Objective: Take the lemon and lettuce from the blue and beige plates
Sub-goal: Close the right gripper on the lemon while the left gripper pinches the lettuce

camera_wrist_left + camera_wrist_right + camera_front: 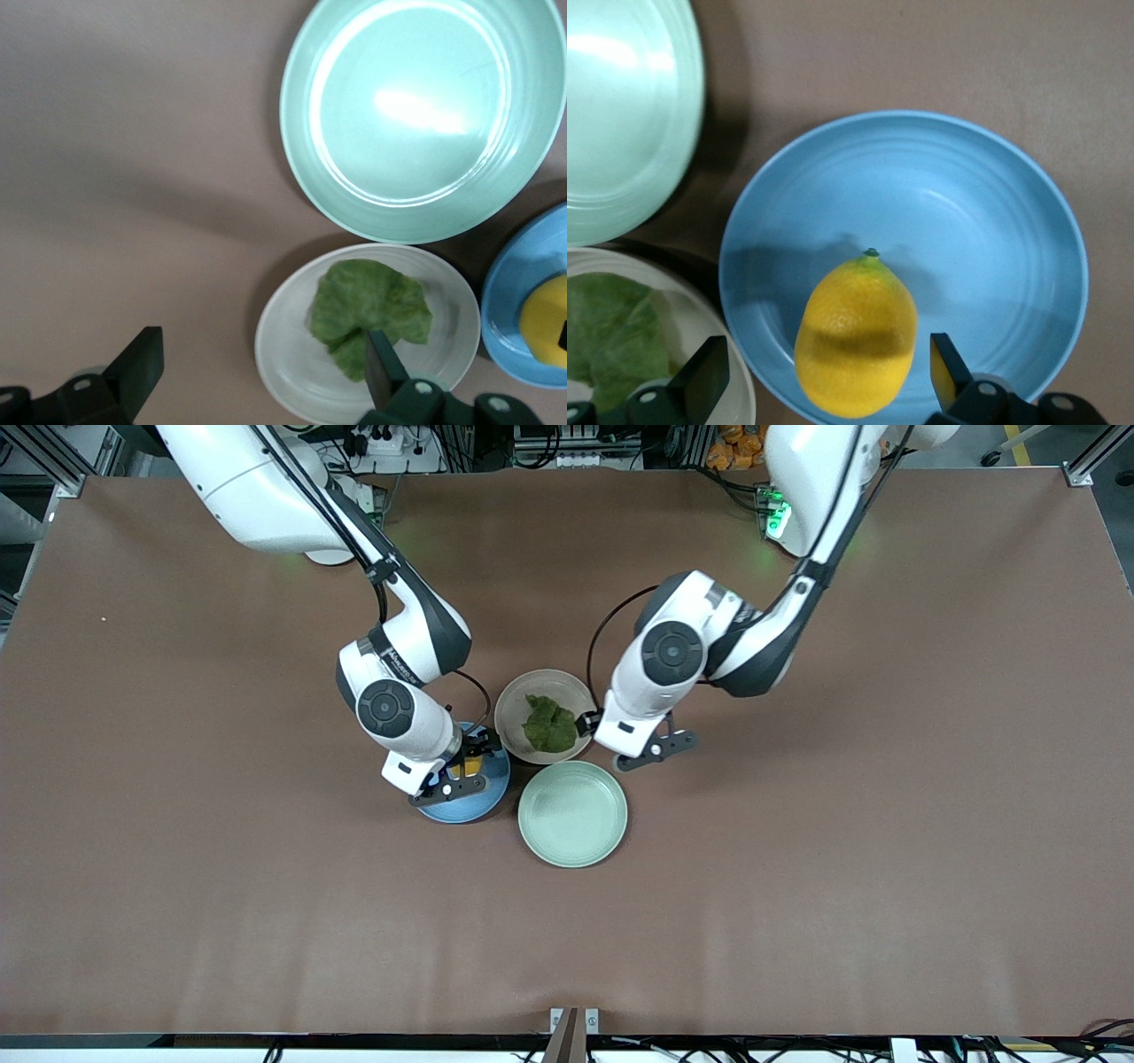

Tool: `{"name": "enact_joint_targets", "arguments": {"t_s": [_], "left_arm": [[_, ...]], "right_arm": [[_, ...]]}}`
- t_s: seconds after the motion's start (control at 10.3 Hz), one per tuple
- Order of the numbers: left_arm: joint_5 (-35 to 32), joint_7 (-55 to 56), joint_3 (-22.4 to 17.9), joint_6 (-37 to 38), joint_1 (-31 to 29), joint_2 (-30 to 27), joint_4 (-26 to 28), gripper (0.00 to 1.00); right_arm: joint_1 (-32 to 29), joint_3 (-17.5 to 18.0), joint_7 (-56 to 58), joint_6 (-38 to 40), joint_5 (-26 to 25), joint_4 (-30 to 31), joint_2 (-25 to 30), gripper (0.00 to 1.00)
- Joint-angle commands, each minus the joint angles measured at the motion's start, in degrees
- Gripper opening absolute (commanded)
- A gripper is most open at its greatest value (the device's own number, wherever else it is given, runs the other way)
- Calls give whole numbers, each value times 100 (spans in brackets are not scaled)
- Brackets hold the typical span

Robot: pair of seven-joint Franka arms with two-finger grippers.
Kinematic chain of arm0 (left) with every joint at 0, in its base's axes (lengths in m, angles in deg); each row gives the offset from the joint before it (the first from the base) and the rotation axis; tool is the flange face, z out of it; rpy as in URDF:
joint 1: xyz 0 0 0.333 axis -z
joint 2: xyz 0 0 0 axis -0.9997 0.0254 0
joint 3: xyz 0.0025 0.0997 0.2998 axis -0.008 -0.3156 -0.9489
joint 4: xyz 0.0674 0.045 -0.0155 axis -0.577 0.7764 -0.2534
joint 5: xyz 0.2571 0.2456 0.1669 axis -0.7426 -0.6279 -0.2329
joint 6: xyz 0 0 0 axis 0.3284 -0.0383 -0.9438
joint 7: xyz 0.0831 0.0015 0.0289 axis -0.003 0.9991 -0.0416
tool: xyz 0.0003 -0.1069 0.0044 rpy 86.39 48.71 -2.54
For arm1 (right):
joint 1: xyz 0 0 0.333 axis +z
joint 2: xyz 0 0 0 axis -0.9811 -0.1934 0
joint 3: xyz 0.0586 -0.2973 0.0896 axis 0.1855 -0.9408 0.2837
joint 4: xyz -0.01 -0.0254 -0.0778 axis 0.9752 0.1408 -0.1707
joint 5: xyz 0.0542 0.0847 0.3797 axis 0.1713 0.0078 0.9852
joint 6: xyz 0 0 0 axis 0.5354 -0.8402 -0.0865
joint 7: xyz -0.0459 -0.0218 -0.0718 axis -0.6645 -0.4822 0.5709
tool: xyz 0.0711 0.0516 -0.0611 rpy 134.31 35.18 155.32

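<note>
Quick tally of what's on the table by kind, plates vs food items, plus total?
Plates: 3, the blue plate, the beige plate, the mint-green plate
Food items: 2, the lemon on the blue plate, the lettuce on the beige plate
Total: 5

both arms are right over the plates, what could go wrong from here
1. The lemon is rounded and smooth, lying in the curved blue plate; the right gripper, fingers open astride it, may squeeze it out sideways.
2. The left gripper sits off-centre: one finger is over the lettuce, the other is off the beige plate, so it may miss the leaf or catch the rim.
</note>
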Motion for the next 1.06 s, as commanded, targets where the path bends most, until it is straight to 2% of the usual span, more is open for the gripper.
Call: {"name": "enact_joint_targets", "arguments": {"t_s": [0.0,0.48,0.58,0.68,0.87,0.97], "left_arm": [[137,447,-26,-518,239,374,-154,100],[137,852,114,-1802,363,937,-216,100],[128,879,158,-1847,372,999,-233,100],[102,870,167,-1856,433,1008,-225,100],[-29,844,167,-1856,608,1026,-225,100],[-204,844,167,-1856,687,1078,-225,100]], "right_arm": [[-10,17,-348,-30,-126,12,-103,100],[16,-54,-339,-13,-188,21,-182,100],[25,-62,-339,-21,-379,30,-182,90],[17,-97,-330,-4,-381,30,-182,74],[-1,-98,-330,14,-381,47,-191,67],[-1,-98,-313,5,-381,82,-191,60]]}}
